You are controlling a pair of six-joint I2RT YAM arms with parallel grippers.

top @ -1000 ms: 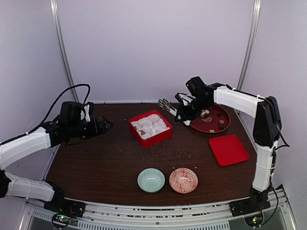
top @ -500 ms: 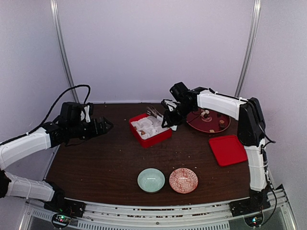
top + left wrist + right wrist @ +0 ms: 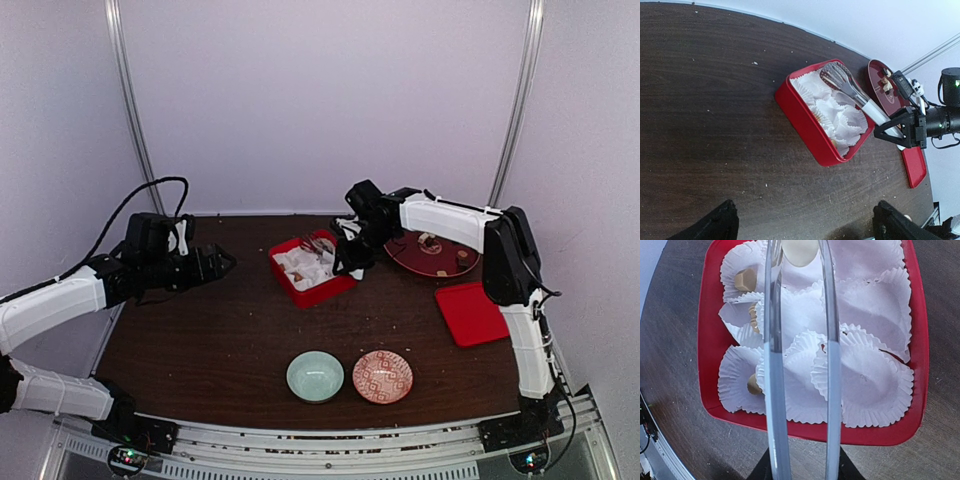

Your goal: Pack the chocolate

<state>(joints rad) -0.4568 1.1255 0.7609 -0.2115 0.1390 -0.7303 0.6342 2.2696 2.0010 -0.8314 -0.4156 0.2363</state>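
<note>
Both arms are built alike: smooth white shells over the long links, matte black housings at every joint. The left arm [image 3: 50, 305] carries a thick black cable [image 3: 120, 208] that loops clear of its shell, while the right arm [image 3: 455, 218] has a thinner wire [image 3: 548, 345] along its lower link. The black left base [image 3: 128, 455] and right base [image 3: 522, 458] each show tiny lights — green among them. The left gripper [image 3: 226, 262] is black throughout, its fingers [image 3: 715, 227] blunt and dull.

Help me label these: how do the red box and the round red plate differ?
The red box is rectangular, bright red and lined with white paper cups; the round plate is dark red and unlined. The tongs hang over the box, not the plate. Both hold chocolate pieces.
</note>
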